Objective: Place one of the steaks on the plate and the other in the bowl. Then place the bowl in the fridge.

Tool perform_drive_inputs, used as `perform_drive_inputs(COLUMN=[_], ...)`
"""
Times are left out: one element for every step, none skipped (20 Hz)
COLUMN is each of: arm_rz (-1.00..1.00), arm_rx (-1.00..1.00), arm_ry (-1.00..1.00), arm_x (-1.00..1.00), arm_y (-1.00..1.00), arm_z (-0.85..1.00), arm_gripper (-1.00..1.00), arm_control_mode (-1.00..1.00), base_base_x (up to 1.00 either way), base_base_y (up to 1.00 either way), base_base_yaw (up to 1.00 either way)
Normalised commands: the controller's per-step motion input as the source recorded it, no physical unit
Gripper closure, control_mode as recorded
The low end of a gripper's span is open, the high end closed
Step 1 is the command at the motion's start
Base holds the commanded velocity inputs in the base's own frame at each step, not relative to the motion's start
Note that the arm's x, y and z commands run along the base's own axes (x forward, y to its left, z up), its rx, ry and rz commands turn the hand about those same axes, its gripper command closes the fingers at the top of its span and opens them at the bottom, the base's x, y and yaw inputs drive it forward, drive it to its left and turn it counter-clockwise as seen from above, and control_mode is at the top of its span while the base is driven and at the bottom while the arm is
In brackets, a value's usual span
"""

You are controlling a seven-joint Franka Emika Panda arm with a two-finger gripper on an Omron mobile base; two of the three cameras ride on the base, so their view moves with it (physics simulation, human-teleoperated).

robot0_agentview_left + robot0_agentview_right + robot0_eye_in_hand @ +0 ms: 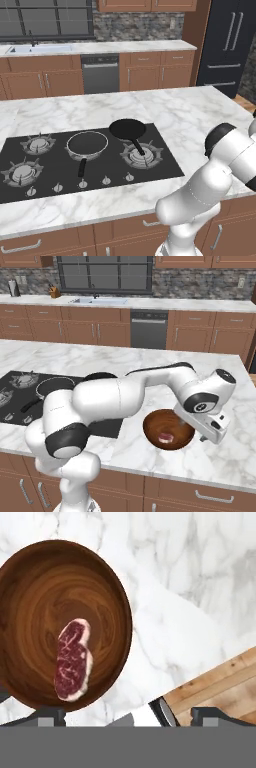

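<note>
One steak (pixel 73 660) lies inside the brown bowl (pixel 168 429) on the marble tabletop (pixel 220 451), lower centre of the right base view. The hand (pixel 209 432) hovers beside its rim; its fingers are spread. Next, probably: grip the rim, carry it to the fridge (pixel 231 40)

Counter (pixel 220 456): a wooden board on the marble beside the bowl (pixel 155 423). Bowl interior: one steak (pixel 73 660) lying flat, rim open above. Stove end of counter: two black pans (pixel 87 144) on the cooktop (pixel 160 165), handles pointing toward the front edge. Fridge (pixel 227 45) doors shut, beyond the counter's far corner.
</note>
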Motion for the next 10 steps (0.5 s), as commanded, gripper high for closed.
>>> perform_drive_inputs(arm_rz=[-0.29, -0.2, -0.15, -0.14, -0.11, -0.11, -0.13, -0.16, -0.15, -0.13], arm_rx=[0.04, 0.03, 0.0, 0.0, 0.0, 0.0, 0.0, -0.01, -0.03, -0.05], arm_ry=[-0.01, -0.03, -0.07, -0.07, -0.04, 0.0, 0.0, 0.05, 0.09, 0.09], arm_x=[0.48, 0.11, 0.0, 0.0, 0.0, 0.0, 0.0, -0.08, -0.14, -0.09], arm_y=[-0.12, 0.0, 0.0, 0.0, 0.0, 0.0, 0.0, 0.1, 0.44, 0.49], arm_z=[0.0, 0.0, 0.0, 0.0, 0.0, 0.0, 0.0, 0.09, 0.1, 0.02], arm_gripper=[-1.0, -1.0, -1.0, -1.0, -1.0, -1.0, -1.0, -1.0, -1.0, -1.0], arm_control_mode=[-1.0, -1.0, -1.0, -1.0, -1.0, -1.0, -1.0, -1.0, -1.0, -1.0], base_base_x=[0.0, 0.0, 0.0, 0.0, 0.0, 0.0, 0.0, 0.0, 0.0, 0.0], base_base_y=[0.0, 0.0, 0.0, 0.0, 0.0, 0.0, 0.0, 0.0, 0.0, 0.0], base_base_yaw=[0.0, 0.0, 0.0, 0.0, 0.0, 0.0, 0.0, 0.0, 0.0, 0.0])
